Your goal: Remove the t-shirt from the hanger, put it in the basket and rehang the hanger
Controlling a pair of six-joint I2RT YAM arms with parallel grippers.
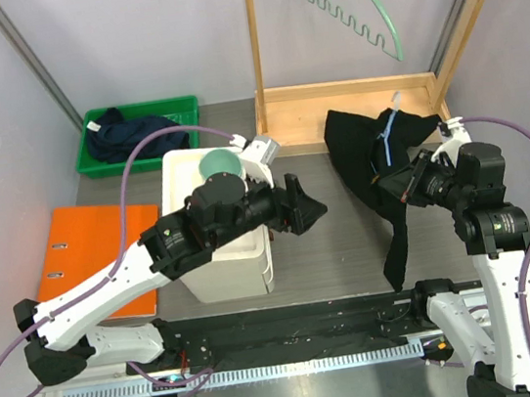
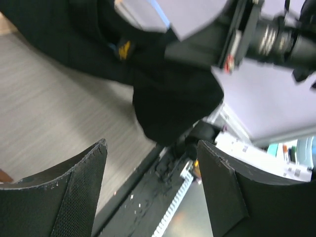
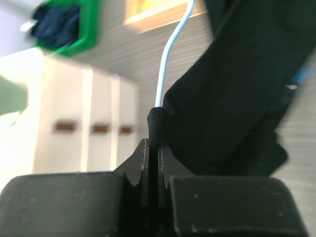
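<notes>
Right pincer [image 3: 153, 144] clenched on the black t-shirt's fabric by the hanger [image 3: 165, 61], steadying it I reckon, the rest of the t-shirt [image 1: 352, 147] draped just beyond its jaws; my left pincer [image 2: 150, 144] stands released, aimed that way but apart, poised to tug.

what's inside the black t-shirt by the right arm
A thin light blue hanger shows at the neck opening of the t-shirt. Its shoulders and lower part are covered by the black fabric, so its full shape cannot be seen.
</notes>
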